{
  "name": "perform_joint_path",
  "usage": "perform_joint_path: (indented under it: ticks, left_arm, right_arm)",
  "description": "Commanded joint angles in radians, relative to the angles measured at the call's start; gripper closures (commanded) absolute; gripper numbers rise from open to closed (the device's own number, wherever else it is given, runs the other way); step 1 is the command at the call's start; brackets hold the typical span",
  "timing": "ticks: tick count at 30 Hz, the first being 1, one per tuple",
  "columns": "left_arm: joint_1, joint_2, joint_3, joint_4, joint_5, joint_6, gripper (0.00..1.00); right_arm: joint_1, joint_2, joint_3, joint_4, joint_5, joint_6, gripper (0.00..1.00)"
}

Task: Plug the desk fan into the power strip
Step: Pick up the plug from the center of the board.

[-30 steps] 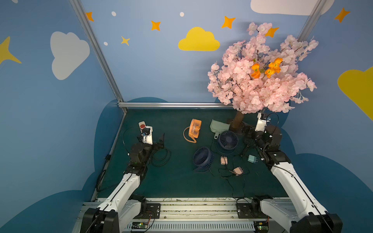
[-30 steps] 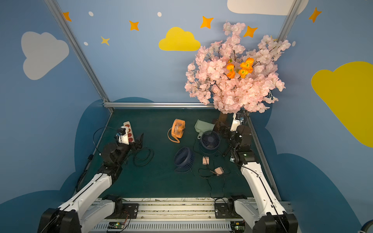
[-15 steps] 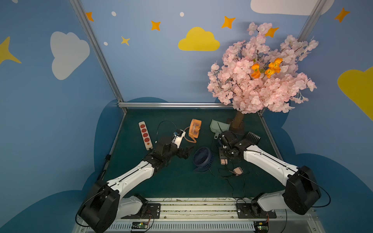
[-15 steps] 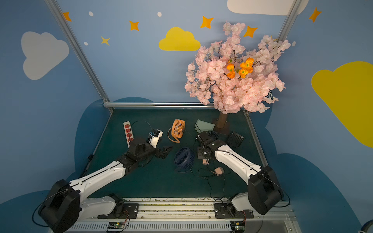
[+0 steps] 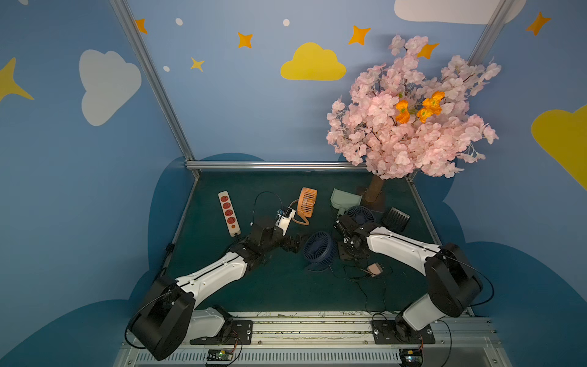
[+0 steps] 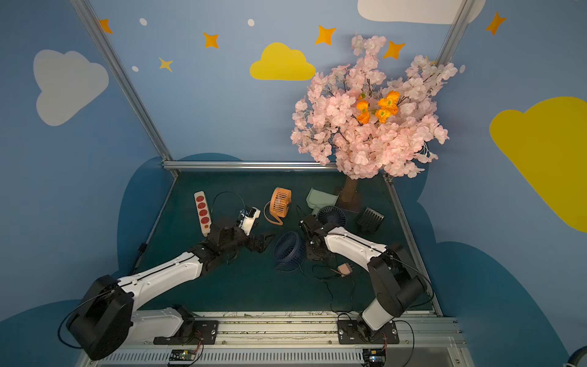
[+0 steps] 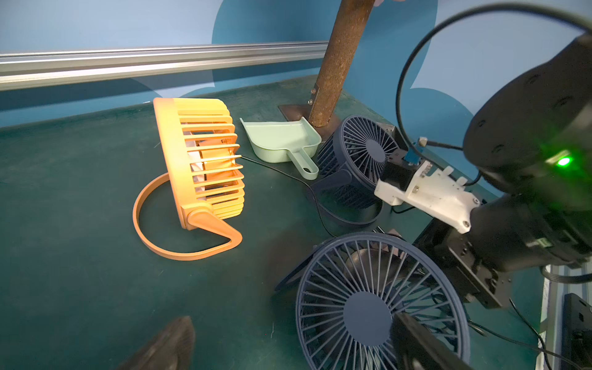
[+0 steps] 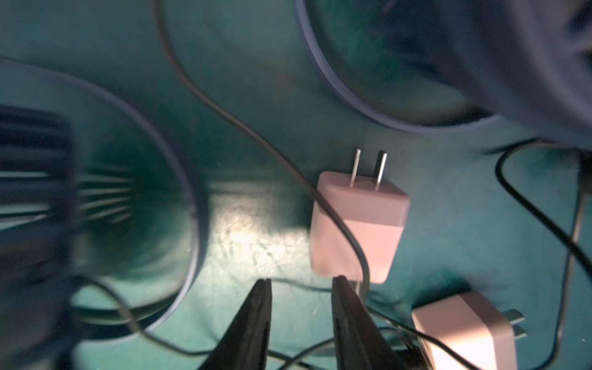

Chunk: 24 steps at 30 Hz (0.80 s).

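Power strip (image 5: 228, 213), white with red sockets, is lying at the far left of the green mat (image 5: 286, 292), well apart from both grippers. The left arm (image 5: 216, 276) is stretching across the middle of the mat, its left gripper (image 5: 293, 244) spread wide and holding nothing, just beside a navy fan (image 5: 318, 251) standing mid-mat. An orange fan (image 5: 307, 201) is sitting behind, and a mint scoop (image 5: 344, 198), a second navy fan (image 5: 360, 216) and a black grille (image 5: 395, 218) are crowding the foot of a pink blossom tree (image 5: 409, 120). The right gripper (image 8: 301, 285) is hanging low on the other side of the nearer navy fan, its jaws standing close together with a narrow gap, clasping nothing. A pink plug (image 8: 358, 224) is lying just beyond its tips, prongs pointing away, with a thin black cord (image 8: 243, 129) running across its top. A second pink plug (image 8: 461, 330) is lying near, among tangled cords.
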Motion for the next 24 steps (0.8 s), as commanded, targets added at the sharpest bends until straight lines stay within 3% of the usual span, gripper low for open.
perform_joint_path:
  ticks: [1, 10, 20, 24]
  left_arm:
    - [-0.004, -0.027, 0.001, -0.001, -0.018, -0.010, 0.00]
    - [-0.003, -0.044, -0.004, -0.025, -0.037, -0.010, 0.00]
    - [-0.003, -0.039, -0.004, -0.023, -0.040, -0.008, 0.00]
    - [-0.003, -0.034, -0.008, -0.016, -0.039, -0.017, 0.00]
  right_arm:
    - [-0.018, 0.004, -0.008, 0.002, 0.027, -0.002, 0.64]
    - [-0.078, 0.019, -0.020, -0.005, 0.050, -0.022, 0.51]
    - [-0.063, 0.074, -0.010, 0.015, 0.031, -0.031, 0.34]
    - [-0.044, 0.091, -0.002, 0.042, 0.014, -0.022, 0.32]
